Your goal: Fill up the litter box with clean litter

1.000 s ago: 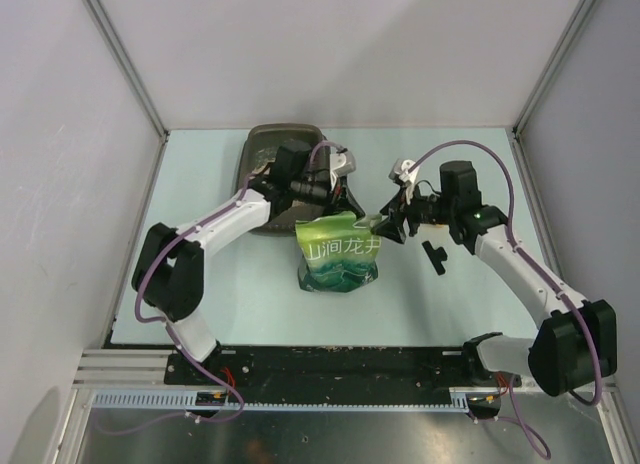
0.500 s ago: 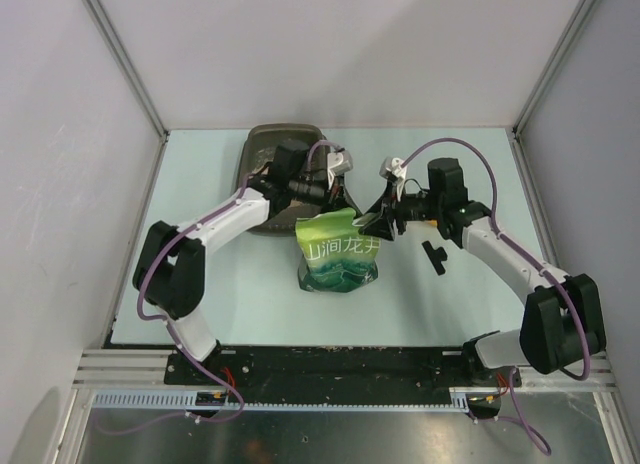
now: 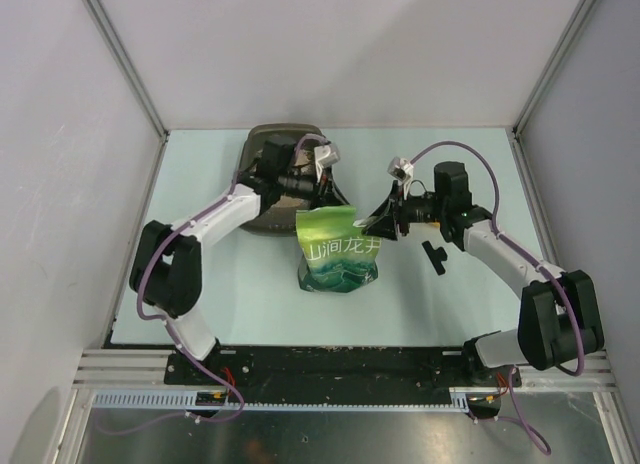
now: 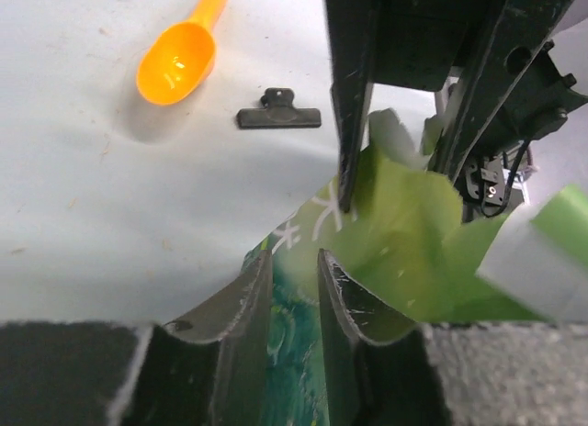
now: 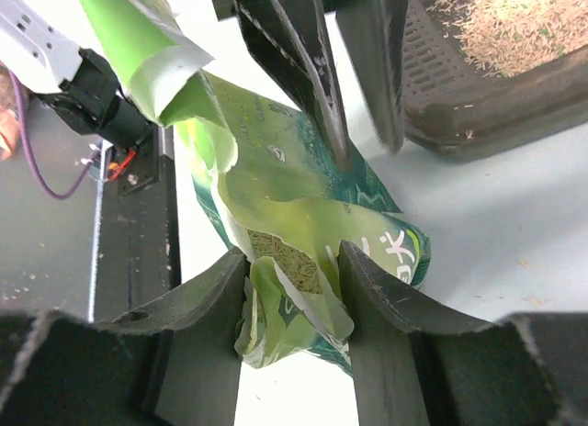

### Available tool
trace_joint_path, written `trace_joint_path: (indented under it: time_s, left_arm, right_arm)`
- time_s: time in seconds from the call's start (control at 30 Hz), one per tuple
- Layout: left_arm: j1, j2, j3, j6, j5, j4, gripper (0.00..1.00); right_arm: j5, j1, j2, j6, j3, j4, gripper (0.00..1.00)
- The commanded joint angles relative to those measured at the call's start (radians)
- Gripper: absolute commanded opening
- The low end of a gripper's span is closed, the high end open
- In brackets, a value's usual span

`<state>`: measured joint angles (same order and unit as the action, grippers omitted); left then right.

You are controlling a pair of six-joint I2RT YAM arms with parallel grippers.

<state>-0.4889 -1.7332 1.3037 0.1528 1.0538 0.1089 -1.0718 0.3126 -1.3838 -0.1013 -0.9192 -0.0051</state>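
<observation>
Top external view, entry for one workcell; filling under way, not finished.

- litter box (image 3: 262,144): far side of the table (image 3: 220,284), left of centre, partly covered by the left arm. The right wrist view shows clean litter (image 5: 501,27) lying in one corner of it; how much of the floor is covered cannot be told.
- green pouch (image 3: 340,254): upright on the table, just in front of the litter box, mouth torn open, more granules visible inside. Judged to be the supply yet to be tipped in.
- left gripper (image 4: 294,261): over the pouch's top edge, jaws a narrow gap apart; a grip on the film cannot be confirmed.
- right gripper (image 5: 292,252): jaws partly spread on either side of the pouch's crumpled mouth; whether they pinch it cannot be told.
- black clip (image 3: 435,256): on the table, right of the pouch.
- orange scoop (image 4: 177,66): lying near the clip, bowl empty.
- Surface: pale mint tabletop, smooth, a few stray specks.
- Room: plain white wall panels (image 3: 330,54) on three sides, aluminium corner posts (image 3: 125,59).
</observation>
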Motion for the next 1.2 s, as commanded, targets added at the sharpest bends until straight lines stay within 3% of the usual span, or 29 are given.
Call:
trace_joint_path:
  time_s: [0.0, 0.17, 0.37, 0.67, 0.77, 0.9, 1.17]
  left_arm:
    - [0.073, 0.089, 0.008, -0.038, 0.017, 0.066, 0.35]
    - [0.174, 0.205, -0.047, 0.028, -0.037, 0.204, 0.50]
    - [0.305, 0.339, -0.135, 0.085, -0.132, 0.359, 0.64]
    - [0.530, 0.538, -0.310, 0.060, 0.103, 0.428, 0.66]
    - [0.521, 0.596, -0.348, 0.073, 0.178, 0.428, 0.67]
    - [0.414, 0.632, -0.366, 0.128, 0.151, 0.420, 0.69]
    - [0.293, 0.598, -0.445, -0.089, 0.110, 0.056, 0.70]
  right_arm:
    - [-0.039, -0.014, 0.028, 0.127, 0.037, 0.119, 0.47]
    - [-0.033, -0.015, 0.049, 0.201, 0.071, 0.180, 0.46]
    - [-0.028, -0.023, 0.052, 0.267, 0.088, 0.209, 0.34]
    - [-0.028, -0.012, 0.029, 0.337, 0.089, 0.217, 0.14]
    - [-0.017, -0.023, 0.043, 0.348, 0.082, 0.225, 0.10]
    - [0.009, -0.020, 0.057, 0.307, 0.065, 0.125, 0.06]
    - [0.065, -0.021, 0.074, 0.242, 0.054, 0.047, 0.05]
